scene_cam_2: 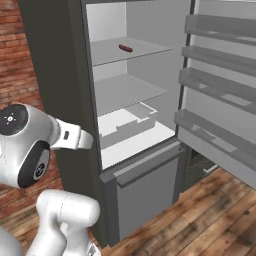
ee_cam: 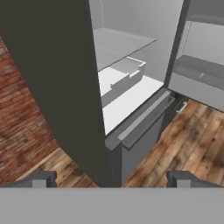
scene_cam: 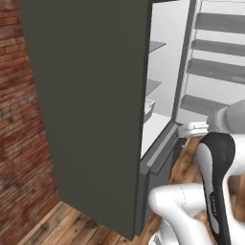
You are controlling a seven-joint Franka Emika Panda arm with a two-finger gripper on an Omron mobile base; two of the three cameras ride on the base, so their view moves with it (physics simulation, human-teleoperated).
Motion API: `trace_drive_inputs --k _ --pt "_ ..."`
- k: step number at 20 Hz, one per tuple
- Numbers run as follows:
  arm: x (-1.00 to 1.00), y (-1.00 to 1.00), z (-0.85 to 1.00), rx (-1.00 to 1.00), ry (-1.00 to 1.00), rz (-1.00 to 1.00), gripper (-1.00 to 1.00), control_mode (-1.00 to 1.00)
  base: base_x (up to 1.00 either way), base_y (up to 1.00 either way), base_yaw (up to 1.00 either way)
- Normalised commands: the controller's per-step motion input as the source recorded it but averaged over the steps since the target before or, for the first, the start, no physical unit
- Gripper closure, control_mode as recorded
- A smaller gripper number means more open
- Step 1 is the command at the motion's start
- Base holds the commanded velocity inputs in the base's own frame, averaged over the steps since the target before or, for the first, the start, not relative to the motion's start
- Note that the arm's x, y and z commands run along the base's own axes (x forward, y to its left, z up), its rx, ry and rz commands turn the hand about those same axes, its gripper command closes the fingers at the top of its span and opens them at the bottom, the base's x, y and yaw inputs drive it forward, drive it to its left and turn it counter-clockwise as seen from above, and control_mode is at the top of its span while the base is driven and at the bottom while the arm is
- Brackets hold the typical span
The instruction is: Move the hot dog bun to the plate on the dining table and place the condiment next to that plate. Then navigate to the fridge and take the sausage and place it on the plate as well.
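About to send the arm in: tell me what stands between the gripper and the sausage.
The sausage lies on an upper shelf of the open fridge. In the hand view the open gripper points low, at the fridge's dark side wall and drawer front. That wall's edge partly stands in the way.

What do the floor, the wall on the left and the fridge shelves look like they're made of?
The floor looks like wood planking: brown boards with grain streaks and seams, a slight sheen. The wall looks like red brick: staggered courses with pale mortar lines, matte. The fridge has see-through grey, flat shelves, smooth and unmarked, probably glass or clear plastic; the rendering leaves that open. Its outer side is plain dark grey, matte.
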Motion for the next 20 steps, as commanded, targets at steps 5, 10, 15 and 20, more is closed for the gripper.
trace_drive_inputs --k 5,10,15,20 --pt "-0.08 0.03 -0.06 -0.01 0.03 0.01 -1.0 -1.0 0.0 0.0 0.0" --pt "0.03 -0.16 -0.06 0.01 -0.01 0.02 -1.0 1.0 0.05 -0.16 0.01" --pt "0.0 0.0 0.0 0.0 0.0 0.0 -1.0 1.0 0.46 -0.8 0.15" --pt "0.0 0.0 0.0 0.0 0.0 0.0 -1.0 1.0 0.61 -0.37 0.29"
